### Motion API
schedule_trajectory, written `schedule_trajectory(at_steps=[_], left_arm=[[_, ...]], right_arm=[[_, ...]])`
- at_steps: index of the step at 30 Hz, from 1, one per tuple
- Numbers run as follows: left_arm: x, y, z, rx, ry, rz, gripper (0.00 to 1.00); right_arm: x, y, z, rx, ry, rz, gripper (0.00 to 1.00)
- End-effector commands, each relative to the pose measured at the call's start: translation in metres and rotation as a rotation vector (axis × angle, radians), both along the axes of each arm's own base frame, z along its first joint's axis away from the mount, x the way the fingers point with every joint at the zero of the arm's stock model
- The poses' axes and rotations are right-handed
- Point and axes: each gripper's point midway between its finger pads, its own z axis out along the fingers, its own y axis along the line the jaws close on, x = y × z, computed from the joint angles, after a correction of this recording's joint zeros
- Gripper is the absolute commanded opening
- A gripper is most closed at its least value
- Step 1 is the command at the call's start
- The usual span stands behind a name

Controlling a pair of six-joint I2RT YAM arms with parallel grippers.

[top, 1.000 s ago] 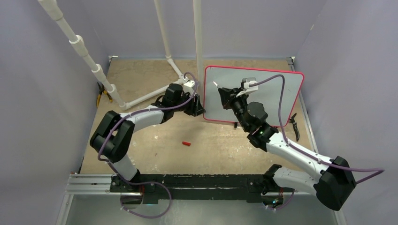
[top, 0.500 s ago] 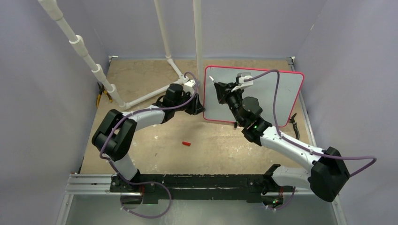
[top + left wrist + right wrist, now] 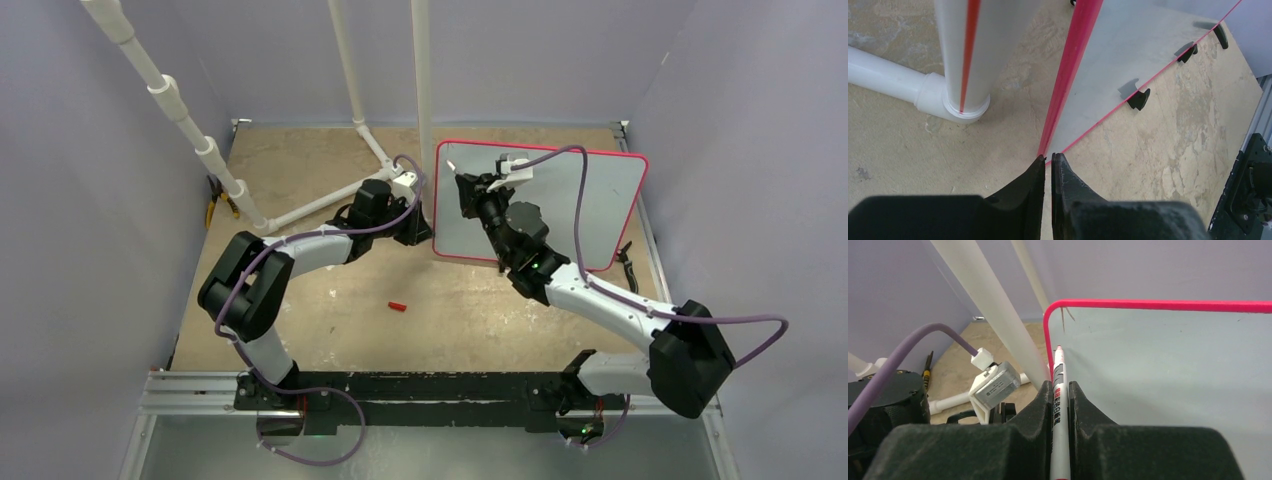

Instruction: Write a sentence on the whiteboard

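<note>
The whiteboard [image 3: 590, 195] stands upright on small black feet, white with a thin red frame [image 3: 1148, 304]. My left gripper [image 3: 428, 232] is at its lower left corner, and in the left wrist view the jaws [image 3: 1048, 159] are pinched on the red frame's edge [image 3: 1068, 75] with only a thin gap. My right gripper [image 3: 465, 187] is shut on a white marker [image 3: 1059, 380] with red print. The marker tip [image 3: 452, 166] is up by the board's top left corner. No sentence is in view on the board face; only a faint thin mark [image 3: 1065, 315] shows near that corner.
A white pipe post [image 3: 423, 80] rises just left of the board, with more pipes [image 3: 180, 110] slanting at the back left. A small red cap [image 3: 398, 306] lies on the table in front. Yellow-handled pliers [image 3: 220, 205] lie at the left edge, a black tool [image 3: 628, 265] at the right.
My right arm has carried the marker slightly left across the board toward its top left corner. My left jaws have closed in on the board's lower left corner.
</note>
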Motion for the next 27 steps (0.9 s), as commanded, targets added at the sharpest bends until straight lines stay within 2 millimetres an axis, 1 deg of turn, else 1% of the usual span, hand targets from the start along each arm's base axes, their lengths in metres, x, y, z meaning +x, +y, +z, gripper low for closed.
schedule_trajectory(at_steps=[1,11,21,27], left_arm=[[0.004,0.0,0.001,0.007,-0.041,-0.008,0.07],[0.003,0.0,0.001,0.016,-0.05,-0.012,0.0],[0.002,-0.001,0.003,0.021,-0.054,-0.014,0.0],[0.002,-0.001,0.003,0.02,-0.056,-0.015,0.0]], right_arm=[[0.006,-0.005,0.03,0.038,-0.064,-0.041,0.0],[0.008,-0.011,0.01,0.005,-0.016,-0.084,0.0],[0.003,-0.02,-0.012,-0.011,0.045,-0.103,0.0],[-0.002,-0.026,-0.016,-0.009,0.058,-0.113,0.0]])
